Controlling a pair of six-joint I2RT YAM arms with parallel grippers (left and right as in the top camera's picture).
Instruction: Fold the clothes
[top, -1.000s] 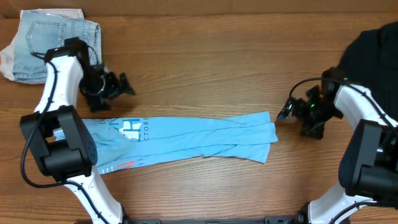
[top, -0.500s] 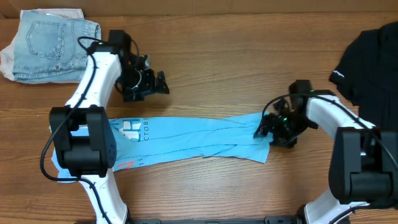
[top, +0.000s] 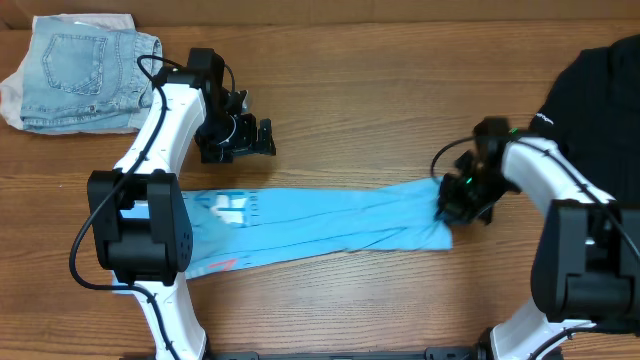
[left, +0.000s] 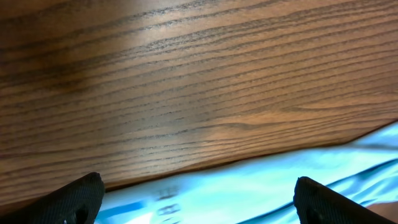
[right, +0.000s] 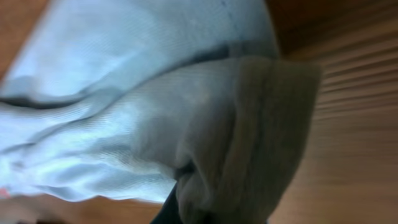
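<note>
Currently the sky-blue T-shirt (top: 330, 225) lies folded into a long band across the worktop (top: 380, 90). Right gripper (top: 452, 205) sits at the shirt's right end, jaws pinched on the cloth. Left gripper (top: 262, 138) hovers just beyond the shirt's far edge, jaws wide, holding nothing. Black T-shirt (top: 600, 90) lies past the shirt's right end, denim shorts (top: 80, 75) beyond its left.

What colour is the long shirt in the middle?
The shirt is light sky blue; the overhead view shows it best.

White arm links (top: 157, 118) with black joints (top: 140, 225) and cables (top: 443, 155).
</note>
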